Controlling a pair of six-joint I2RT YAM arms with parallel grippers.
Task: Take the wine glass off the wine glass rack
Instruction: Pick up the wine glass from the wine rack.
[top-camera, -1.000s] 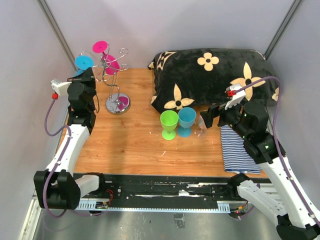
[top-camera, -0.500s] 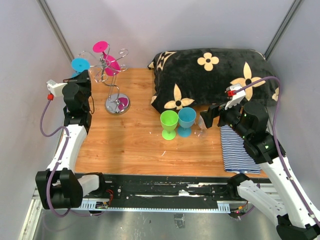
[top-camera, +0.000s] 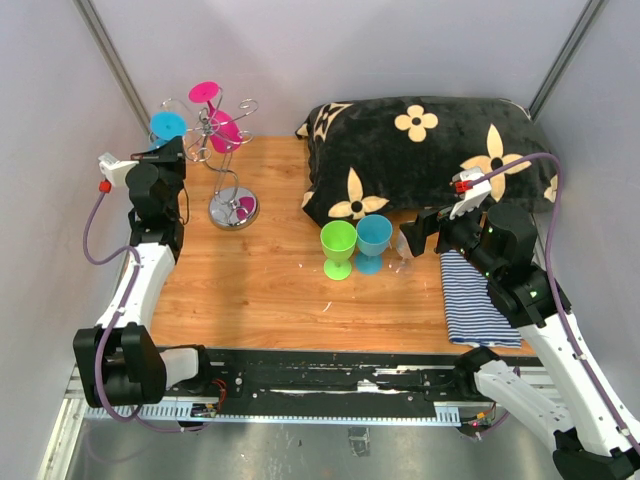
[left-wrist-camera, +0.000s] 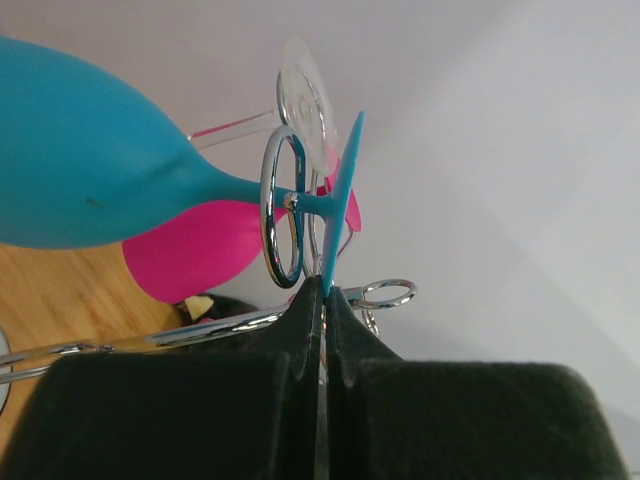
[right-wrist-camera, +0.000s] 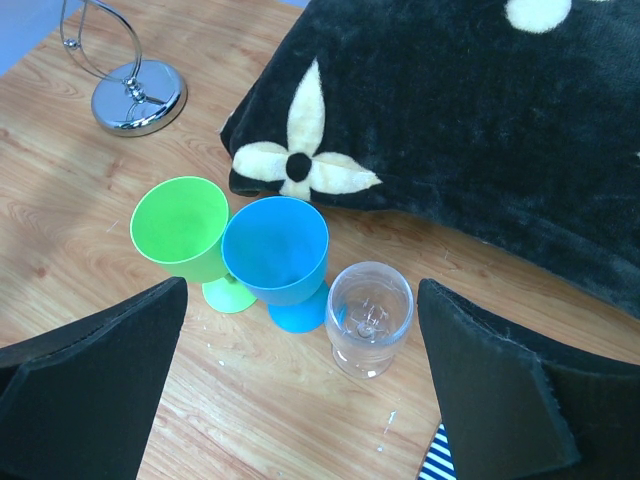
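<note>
Compared with half a second ago, the left gripper (left-wrist-camera: 318, 297) and the cyan wine glass (left-wrist-camera: 90, 170) sit slightly further right, closer to the wine glass rack (top-camera: 234, 209). The right arm is unchanged. The left jaws are clamped on the edge of the glass's foot disc. The glass hangs with its stem through a chrome loop of the rack, at the far left of the table (top-camera: 250, 290), next to a pink glass and a clear one. The right gripper (right-wrist-camera: 300, 290) is spread wide above a green cup (right-wrist-camera: 182, 225), a blue cup (right-wrist-camera: 276, 248) and a clear glass (right-wrist-camera: 369, 305). All three stand upright, and each bowl shows only its own inner surface.
</note>
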